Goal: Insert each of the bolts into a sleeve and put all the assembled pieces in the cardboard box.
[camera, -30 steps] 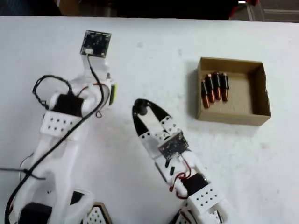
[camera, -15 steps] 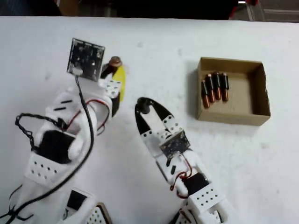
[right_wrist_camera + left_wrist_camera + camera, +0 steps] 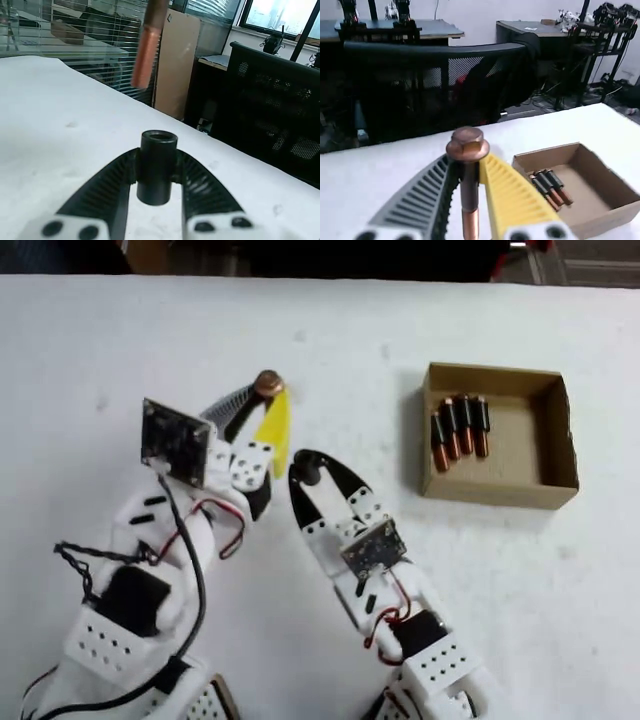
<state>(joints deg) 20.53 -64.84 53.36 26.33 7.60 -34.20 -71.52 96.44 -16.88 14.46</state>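
Bolt [image 3: 468, 145] clamped in left end effector [image 3: 467, 161], head past tips. Sleeve [image 3: 157, 170] gripped at right end effector [image 3: 157, 153] tips, bore open. Bolt shank seen beyond sleeve mouth, offset aside, axis tilted against bore; alignment judged needed.

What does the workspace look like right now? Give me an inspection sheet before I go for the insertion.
Surface: white table.
Job's things: bolt and sleeve held, apart; four assembled pieces side by side in cardboard box.
Clutter: nothing seen.
Grippers: left gripper shut on bolt, right gripper shut on sleeve.
Cables: black cable and red wires along the arms.
Surroundings: black mesh chair beyond table.
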